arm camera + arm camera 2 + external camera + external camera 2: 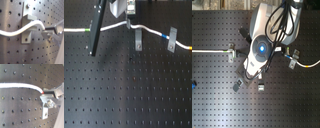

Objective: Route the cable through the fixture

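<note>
The white cable runs across the far part of the board, with a green band toward the first exterior view's left and blue and orange bands toward its right. My gripper is shut on the cable just left of the upright grey fixture. The cable crosses the fixture's top end. In the first wrist view the cable lies across the fixture between its two blocks and ends in my gripper. In the second wrist view my gripper pinches the cable.
A slanted grey clip stands right of the fixture under the cable. A dark slanted bar crosses the cable in the first exterior view. The arm's body hides the board's middle in the second exterior view. Another clip stands by the green band.
</note>
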Controlling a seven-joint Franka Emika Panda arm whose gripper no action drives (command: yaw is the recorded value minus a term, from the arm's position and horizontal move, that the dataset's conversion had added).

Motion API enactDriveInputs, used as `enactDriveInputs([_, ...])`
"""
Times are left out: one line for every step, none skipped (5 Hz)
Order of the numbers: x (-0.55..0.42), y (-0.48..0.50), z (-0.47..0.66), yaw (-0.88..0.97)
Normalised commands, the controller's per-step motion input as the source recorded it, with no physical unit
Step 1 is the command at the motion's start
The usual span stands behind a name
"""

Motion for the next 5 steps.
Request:
enactDriveInputs([-0.102, 0.101, 0.14, 0.87])
enactDriveInputs([-0.104, 0.088, 0.12, 0.85])
enactDriveInputs([-0.056, 0.081, 0.11, 0.85])
enactDriveInputs([-0.025, -0.038, 0.02, 0.00])
enactDriveInputs([-0.228, -0.371, 0.14, -0.25])
